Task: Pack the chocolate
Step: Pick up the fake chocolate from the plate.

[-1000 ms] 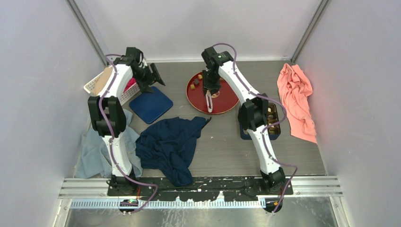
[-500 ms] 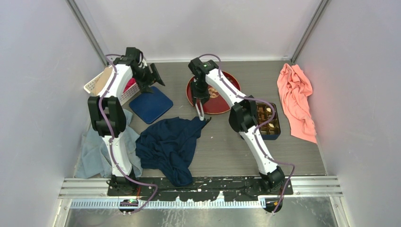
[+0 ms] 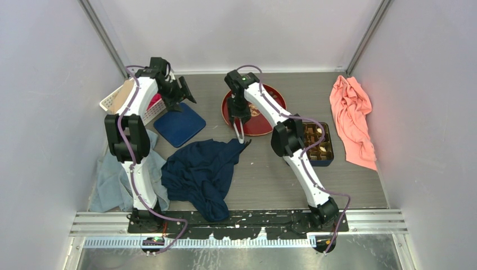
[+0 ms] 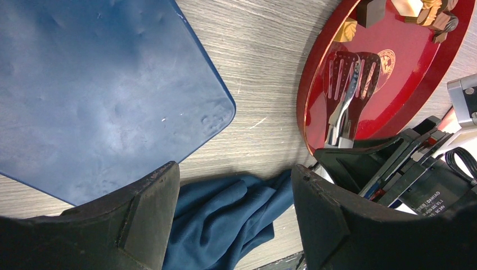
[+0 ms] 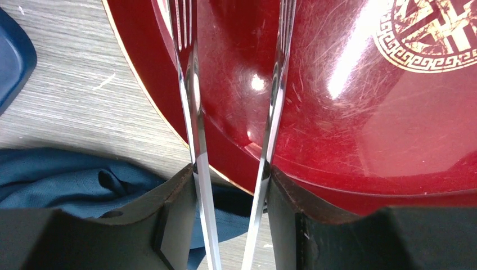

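- Upper left of the overhead view: a white basket (image 3: 121, 98) stands at the bench (image 3: 264, 169) edge. Nothing of the task shows in it.
- The left hand (image 4: 233, 185) hangs just right of the basket, above the far edge of the blue lid (image 3: 180, 125). Its fingers are wide apart with nothing between them.
- The lid lies flat on the bench, well apart from the box, so closing up is not yet done.
- Below the lid a dark blue cloth (image 3: 202, 169) is crumpled, its tip reaching toward the tray.
- Centre: the red tray (image 4: 394, 95) has the chocolate (image 4: 365, 8) at its far rim, a few dark and light brown pieces close together. They have yet to be moved.
- The right hand (image 5: 230, 180) is clamped on the tongs (image 5: 194, 129), one arm of them against each finger. The blades stand apart over the near left rim of the tray, with no piece between them.
- Right of centre: the box (image 3: 320, 163) sits partly under the right arm, and brown pieces show in several of its compartments. I cannot tell how many are filled.
- Far right: a pink cloth (image 3: 354, 121) lies loose.
- As I judge it, packing is partly done: the tray pieces remain, then the lid.
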Motion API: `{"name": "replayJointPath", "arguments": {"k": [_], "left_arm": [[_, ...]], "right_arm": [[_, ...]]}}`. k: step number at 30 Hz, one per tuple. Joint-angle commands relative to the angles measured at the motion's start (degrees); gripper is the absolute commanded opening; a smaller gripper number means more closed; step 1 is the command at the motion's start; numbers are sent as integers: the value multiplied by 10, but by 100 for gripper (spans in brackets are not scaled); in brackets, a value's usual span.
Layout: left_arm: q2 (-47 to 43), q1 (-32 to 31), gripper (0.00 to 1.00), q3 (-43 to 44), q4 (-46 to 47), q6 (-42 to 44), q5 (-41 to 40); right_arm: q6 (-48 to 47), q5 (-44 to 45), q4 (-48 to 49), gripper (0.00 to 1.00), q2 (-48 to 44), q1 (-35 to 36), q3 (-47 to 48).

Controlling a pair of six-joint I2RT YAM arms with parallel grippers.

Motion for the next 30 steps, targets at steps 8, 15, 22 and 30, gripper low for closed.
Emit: {"name": "replayJointPath", "arguments": {"k": [8,15,22,30], "left_arm": [[-40,4,73,1,5,0,15],[-38,4,73,1,4,2,17],[-33,4,73,3,4,2,26],[18,-41,72,32,82,-54,50]], "right_arm": [[-13,15,12,52,24,2,69],[-27,29,30,51,41,2,84],[-29,32,46,50,38,2,85],[-22,18,57,50,31,2,77]]}}
